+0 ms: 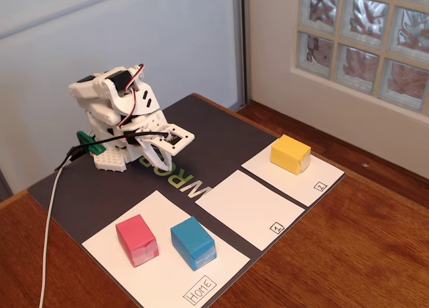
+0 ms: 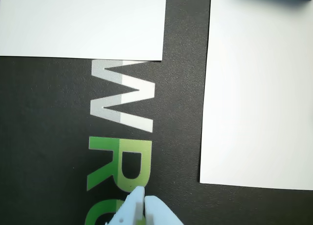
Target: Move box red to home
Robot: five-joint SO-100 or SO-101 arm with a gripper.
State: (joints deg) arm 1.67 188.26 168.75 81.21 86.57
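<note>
A boxed, handwritten "HOME" label (image 1: 200, 289) sits at the corner of the largest white sheet (image 1: 107, 244). Smaller sheets bear boxed "1" (image 1: 278, 227) and "2" (image 1: 320, 185). The dark mat (image 2: 49, 137) shows large letters "W" and "RO" (image 2: 117, 171).

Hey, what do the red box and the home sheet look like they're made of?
The red box looks paper-wrapped: matte pinkish-red faces, crisp folded edges, a whitish end. What is inside cannot be told. The home sheet looks like plain white paper: flat, thin, matte, with a handwritten boxed label at one corner.
</note>
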